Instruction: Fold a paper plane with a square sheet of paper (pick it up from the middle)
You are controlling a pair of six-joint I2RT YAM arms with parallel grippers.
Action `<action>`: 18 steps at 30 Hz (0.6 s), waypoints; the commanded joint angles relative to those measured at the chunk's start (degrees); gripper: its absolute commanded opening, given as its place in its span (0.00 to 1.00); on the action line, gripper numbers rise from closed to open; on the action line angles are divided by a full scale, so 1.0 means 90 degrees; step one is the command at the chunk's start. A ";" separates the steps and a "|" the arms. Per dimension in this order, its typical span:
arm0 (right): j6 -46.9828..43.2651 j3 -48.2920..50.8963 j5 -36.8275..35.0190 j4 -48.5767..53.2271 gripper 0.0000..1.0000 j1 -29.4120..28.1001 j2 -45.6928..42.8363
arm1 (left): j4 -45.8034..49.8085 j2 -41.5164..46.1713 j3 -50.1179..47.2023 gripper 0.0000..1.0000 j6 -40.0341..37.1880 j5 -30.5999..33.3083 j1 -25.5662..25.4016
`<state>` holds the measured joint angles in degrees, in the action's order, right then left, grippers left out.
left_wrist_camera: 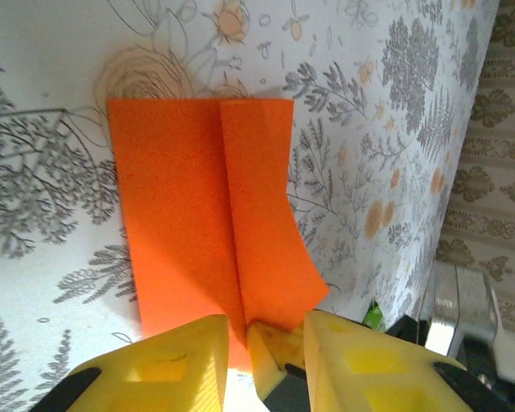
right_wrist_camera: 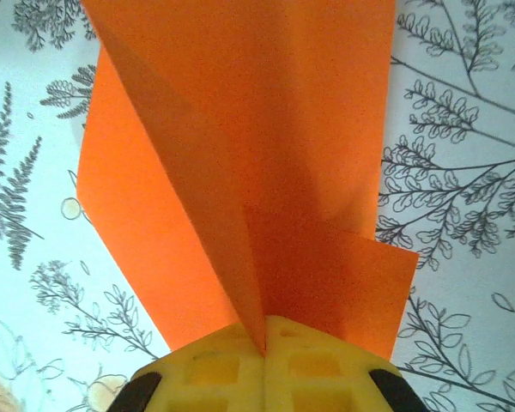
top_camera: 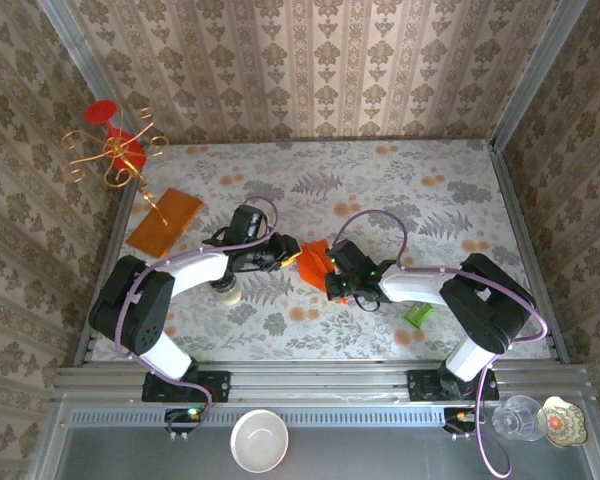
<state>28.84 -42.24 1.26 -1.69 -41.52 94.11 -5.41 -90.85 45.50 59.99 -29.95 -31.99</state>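
- Table (top_camera: 380, 180): floral covering, walled on three sides.
- Right gripper (right_wrist_camera: 263, 333): jaws closed flat on the folded edge of the sheet of paper (right_wrist_camera: 240, 129).
- Left gripper (left_wrist_camera: 264, 324): jaws parted; they are held above the table, with nothing between them.
- Amber sheet (top_camera: 165, 222): flat at left rear, well apart from both grippers.
- Sheet of paper: red-orange, creased lengthwise, at table centre between the two grippers.
- Green object (top_camera: 417, 314): small, just beside the right arm.

floral table (top_camera: 380, 180) carries an amber sheet (top_camera: 165, 222) and a green piece (top_camera: 418, 314).
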 commanded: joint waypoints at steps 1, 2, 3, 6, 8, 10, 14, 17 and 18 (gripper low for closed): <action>0.0484 0.0164 0.1094 -0.0487 0.02 0.0237 -0.0127 | -0.0329 -0.0137 -0.0072 0.30 0.0092 0.0026 -0.0182; 0.0571 0.0211 0.1278 -0.0619 0.02 0.0316 -0.0134 | -0.0377 -0.0172 -0.0084 0.31 0.0111 0.0048 -0.0231; 0.0656 0.0264 0.1455 -0.0744 0.02 0.0385 -0.0133 | -0.0450 -0.0222 -0.0101 0.30 0.0144 0.0055 -0.0284; 0.0869 0.0361 0.1863 -0.1044 0.02 0.0580 -0.0071 | -0.0617 -0.0414 -0.0087 0.31 0.0190 0.0032 -0.0423; 0.0977 0.0431 0.2116 -0.1236 0.02 0.0688 -0.0022 | -0.0689 -0.0541 -0.0056 0.31 0.0190 0.0027 -0.0502; 0.1084 0.0488 0.2362 -0.1395 0.02 0.0812 0.0030 | -0.0712 -0.0650 -0.0013 0.32 0.0184 0.0009 -0.0569; 0.1366 0.0647 0.2848 -0.1828 0.02 0.1088 0.0176 | -0.0679 -0.0829 0.0090 0.34 0.0087 -0.0003 -0.0700; 0.1461 0.0670 0.3088 -0.1930 0.02 0.1219 0.0294 | -0.0607 -0.0919 0.0163 0.35 0.0028 0.0031 -0.0775; 0.1488 0.0665 0.3153 -0.1940 0.02 0.1251 0.0339 | -0.0576 -0.0938 0.0186 0.35 -0.0007 0.0040 -0.0785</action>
<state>40.03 -36.86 24.97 -16.58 -30.98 95.61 -10.50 -98.54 45.41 60.80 -29.95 -38.52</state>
